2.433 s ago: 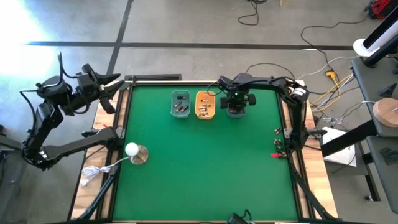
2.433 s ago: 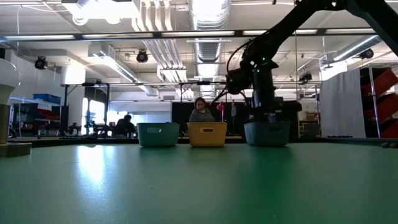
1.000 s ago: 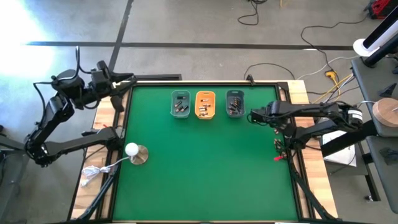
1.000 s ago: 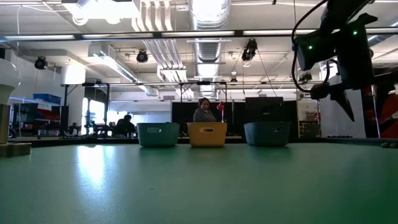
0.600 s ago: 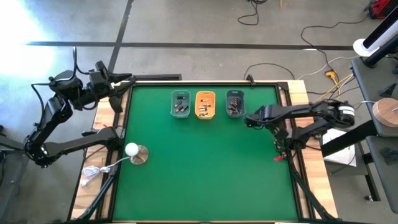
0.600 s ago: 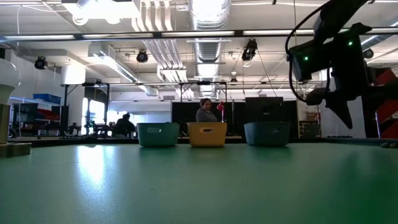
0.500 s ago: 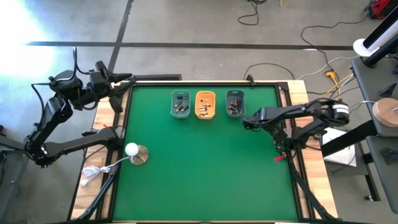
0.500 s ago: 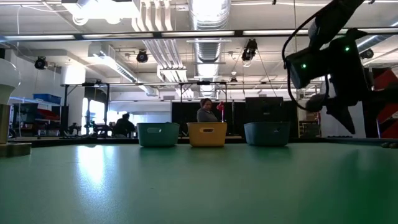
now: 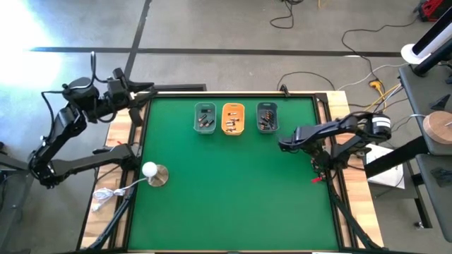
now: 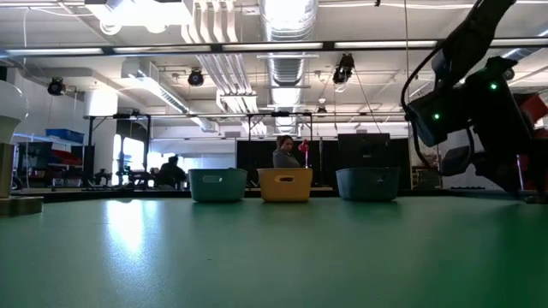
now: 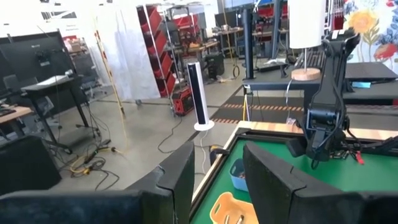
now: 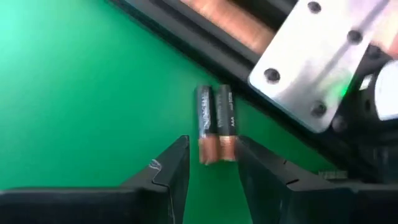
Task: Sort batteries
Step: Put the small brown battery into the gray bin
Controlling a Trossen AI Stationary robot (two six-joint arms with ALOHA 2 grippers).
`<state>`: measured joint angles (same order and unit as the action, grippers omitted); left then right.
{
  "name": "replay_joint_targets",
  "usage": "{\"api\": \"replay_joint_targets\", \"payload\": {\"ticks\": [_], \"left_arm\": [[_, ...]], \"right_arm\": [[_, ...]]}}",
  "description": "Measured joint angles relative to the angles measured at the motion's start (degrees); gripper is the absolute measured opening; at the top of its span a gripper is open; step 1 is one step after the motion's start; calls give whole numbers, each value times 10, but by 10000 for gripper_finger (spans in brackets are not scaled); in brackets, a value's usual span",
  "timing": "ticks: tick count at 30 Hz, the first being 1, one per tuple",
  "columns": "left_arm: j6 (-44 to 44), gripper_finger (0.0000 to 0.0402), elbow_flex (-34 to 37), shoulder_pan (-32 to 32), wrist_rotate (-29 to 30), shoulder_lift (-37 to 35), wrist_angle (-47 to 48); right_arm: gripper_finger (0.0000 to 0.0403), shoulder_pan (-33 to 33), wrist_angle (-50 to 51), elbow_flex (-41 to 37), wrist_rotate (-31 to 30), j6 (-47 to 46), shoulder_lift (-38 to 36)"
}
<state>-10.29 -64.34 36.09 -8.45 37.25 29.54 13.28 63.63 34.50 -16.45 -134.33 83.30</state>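
My right gripper (image 12: 211, 163) hangs low over the green table (image 9: 226, 204), fingers apart, empty. Two batteries (image 12: 215, 123) lie side by side directly ahead of my fingertips, near the table's edge rail. This looks like the pick-up approach. Next: centre on one cell, descend, close. My left gripper (image 11: 216, 167) waits, parted and empty.

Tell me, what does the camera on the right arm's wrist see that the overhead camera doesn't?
Only the right wrist view shows two batteries lying side by side on the green mat, just ahead of the right gripper, whose fingers are apart. Only the high view shows the three small trays, the white ball and the left gripper. Both show the green table.
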Motion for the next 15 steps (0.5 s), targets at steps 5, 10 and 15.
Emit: {"api": "replay_joint_targets", "payload": {"ticks": [5,10,15], "left_arm": [[0,117,0,0,0,16,0],[3,117,0,0,0,23,0],[7,117,0,0,0,25,-2]], "right_arm": [[110,0,-50,-33,-13,-2,7],[96,1,-54,-36,-18,3,7],[83,1,-55,-36,-20,15,7]]}}
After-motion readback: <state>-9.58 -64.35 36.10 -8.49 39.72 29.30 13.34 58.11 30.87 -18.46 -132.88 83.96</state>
